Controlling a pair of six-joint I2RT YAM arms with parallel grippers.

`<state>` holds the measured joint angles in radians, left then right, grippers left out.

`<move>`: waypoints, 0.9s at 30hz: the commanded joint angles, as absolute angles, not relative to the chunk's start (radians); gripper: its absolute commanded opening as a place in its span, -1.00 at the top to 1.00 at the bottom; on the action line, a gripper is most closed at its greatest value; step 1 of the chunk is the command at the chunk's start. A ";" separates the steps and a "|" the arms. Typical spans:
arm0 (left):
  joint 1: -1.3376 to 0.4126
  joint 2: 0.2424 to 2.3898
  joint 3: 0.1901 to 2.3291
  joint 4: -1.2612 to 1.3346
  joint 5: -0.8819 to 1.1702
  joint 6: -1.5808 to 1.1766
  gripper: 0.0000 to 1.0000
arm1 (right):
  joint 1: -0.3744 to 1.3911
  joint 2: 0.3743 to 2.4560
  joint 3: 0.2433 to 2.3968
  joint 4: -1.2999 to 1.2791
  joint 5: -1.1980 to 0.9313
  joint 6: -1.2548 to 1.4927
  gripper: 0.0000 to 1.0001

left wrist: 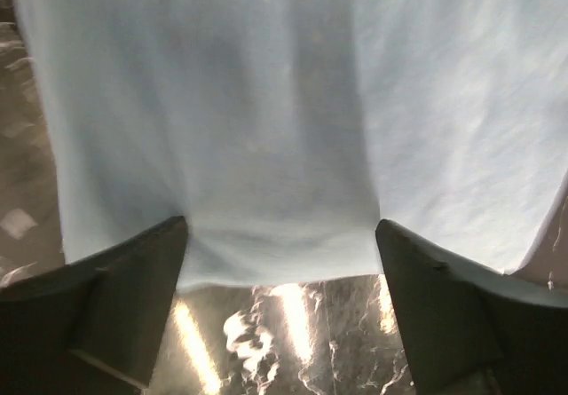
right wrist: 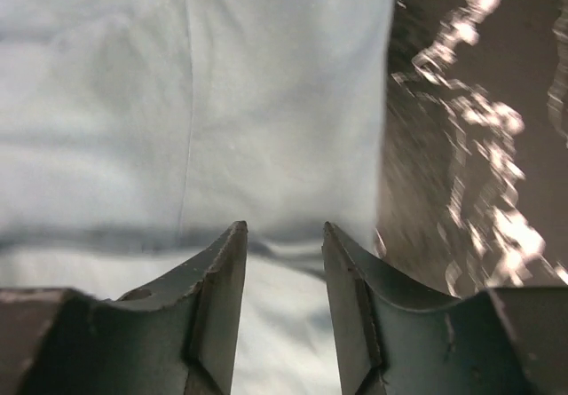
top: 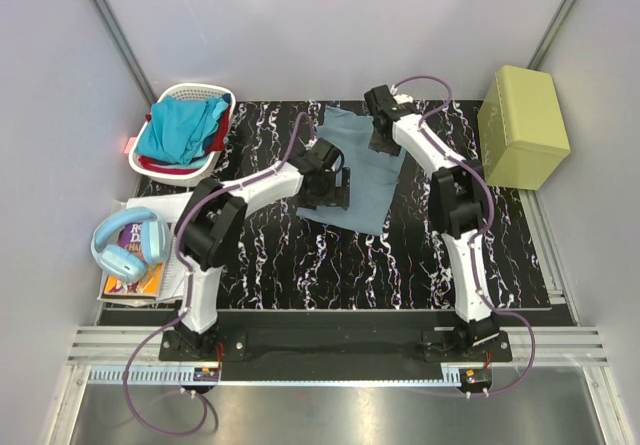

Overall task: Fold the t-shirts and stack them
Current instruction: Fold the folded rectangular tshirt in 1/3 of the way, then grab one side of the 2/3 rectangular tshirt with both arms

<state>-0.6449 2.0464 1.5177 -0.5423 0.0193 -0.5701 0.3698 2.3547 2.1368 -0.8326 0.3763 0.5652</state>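
Observation:
A muted grey-blue t-shirt (top: 365,177) lies folded into a long strip on the black marbled mat (top: 300,265). My left gripper (top: 338,190) hangs at the strip's near left edge. In the left wrist view it (left wrist: 282,235) stands wide open with the shirt's hem (left wrist: 284,102) lying flat between the fingers, not pinched. My right gripper (top: 383,140) is over the far end of the shirt. In the right wrist view it (right wrist: 284,228) is open, its fingers a narrow gap apart above the cloth (right wrist: 177,102). A turquoise t-shirt (top: 180,125) and a red one (top: 218,137) sit in the basket.
The white laundry basket (top: 190,90) stands at the mat's far left corner. A yellow-green box (top: 522,125) sits at the far right. Blue headphones (top: 128,247) rest on books (top: 135,283) at the mat's left edge. Grey walls close in on both sides.

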 commanded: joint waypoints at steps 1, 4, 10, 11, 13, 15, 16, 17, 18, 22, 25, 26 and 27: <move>-0.637 1.896 1.517 -0.561 -0.117 -0.540 -0.98 | 0.390 2.077 1.960 -0.795 0.359 0.555 0.03; -0.637 1.902 1.531 -0.575 -0.107 -0.535 -0.98 | 0.397 1.932 1.735 -0.737 0.319 0.586 0.03; -0.663 1.832 1.450 -0.575 -0.135 -0.551 -0.98 | 0.498 1.724 1.433 -0.701 0.336 0.640 0.04; -0.667 1.829 1.437 -0.577 -0.149 -0.551 -0.97 | 0.523 1.697 1.407 -0.700 0.340 0.659 0.04; -0.669 1.821 1.398 -0.575 -0.161 -0.554 -0.98 | 0.577 1.683 1.343 -0.699 0.333 0.678 0.07; -0.664 1.821 1.379 -0.574 -0.170 -0.554 -0.98 | 0.626 1.669 1.306 -0.698 0.331 0.712 0.10; -0.661 1.819 1.365 -0.574 -0.172 -0.552 -0.98 | 0.636 1.666 1.275 -0.693 0.334 0.719 0.09; -0.655 1.816 1.359 -0.571 -0.182 -0.549 -0.98 | 0.649 1.657 1.261 -0.690 0.337 0.732 0.10; -0.649 1.815 1.353 -0.568 -0.186 -0.546 -0.98 | 0.660 1.655 1.252 -0.690 0.339 0.735 0.09; -0.575 1.828 1.336 -0.560 -0.144 -0.552 -0.98 | 0.684 1.637 1.213 -0.695 0.347 0.752 0.09; -0.508 1.847 1.345 -0.555 -0.107 -0.549 -0.98 | 0.690 1.603 1.186 -0.696 0.354 0.759 0.09; -0.503 1.850 1.351 -0.554 -0.116 -0.543 -0.98 | 0.690 1.597 1.181 -0.698 0.354 0.762 0.10; -0.500 1.851 1.367 -0.552 -0.118 -0.531 -0.98 | 0.692 1.589 1.171 -0.696 0.356 0.761 0.10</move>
